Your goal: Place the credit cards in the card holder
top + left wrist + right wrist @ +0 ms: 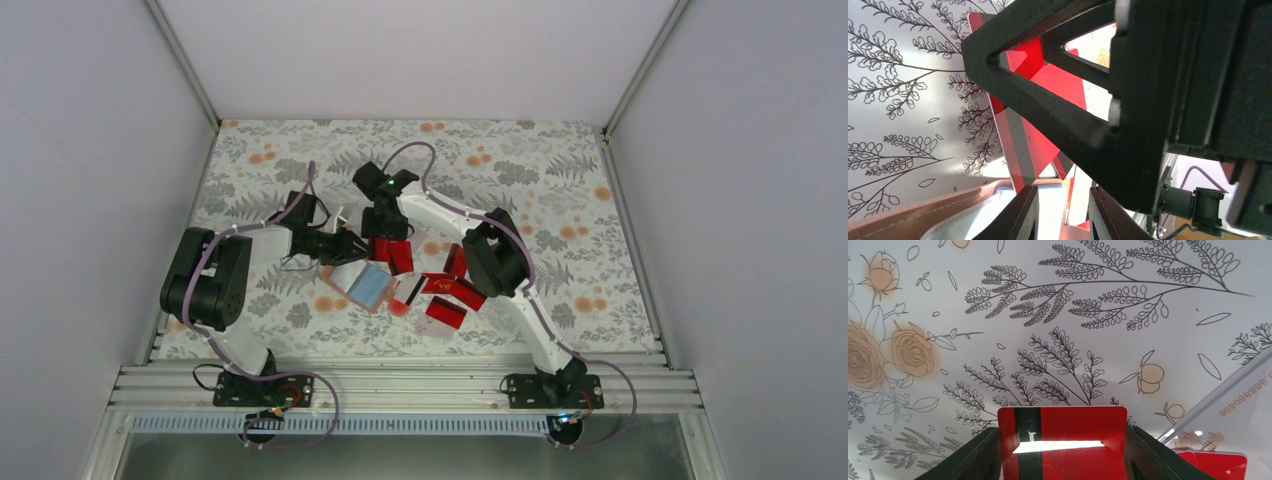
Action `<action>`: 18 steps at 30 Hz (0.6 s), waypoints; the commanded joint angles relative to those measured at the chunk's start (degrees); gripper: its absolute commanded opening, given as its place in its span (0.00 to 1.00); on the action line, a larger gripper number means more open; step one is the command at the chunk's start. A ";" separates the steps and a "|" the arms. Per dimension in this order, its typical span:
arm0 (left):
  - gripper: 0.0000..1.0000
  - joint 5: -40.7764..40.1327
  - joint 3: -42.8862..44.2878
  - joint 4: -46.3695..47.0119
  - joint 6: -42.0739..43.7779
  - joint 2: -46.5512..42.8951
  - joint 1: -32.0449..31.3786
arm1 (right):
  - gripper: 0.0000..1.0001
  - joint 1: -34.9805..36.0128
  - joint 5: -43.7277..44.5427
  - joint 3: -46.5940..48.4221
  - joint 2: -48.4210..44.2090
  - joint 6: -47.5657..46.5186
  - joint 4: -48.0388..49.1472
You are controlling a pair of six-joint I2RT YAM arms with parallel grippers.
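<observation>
The table [560, 180] is covered with a white cloth printed with grey ferns and orange blossoms. Around its middle, a little toward the near edge, a card holder [362, 285] lies open with its light blue inside up. Just to its right, several red cards [455, 292] lie scattered and partly overlapping, and a round red spot [400, 308] sits between them and the holder.

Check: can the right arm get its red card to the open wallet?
Probably yes. The wallet lies open just beside the red card in the right fingers; the left fingers crowd its far side.
</observation>
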 commanded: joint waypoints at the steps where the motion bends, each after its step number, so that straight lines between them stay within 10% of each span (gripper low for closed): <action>1: 0.27 -0.34 1.24 0.50 -0.31 1.21 -0.25 | 0.60 -0.69 -0.82 -0.51 -3.90 1.37 0.82; 18: 0.27 -0.28 4.03 2.53 -3.17 2.32 -0.27 | 0.59 -1.24 -3.78 -4.98 -6.95 1.87 3.15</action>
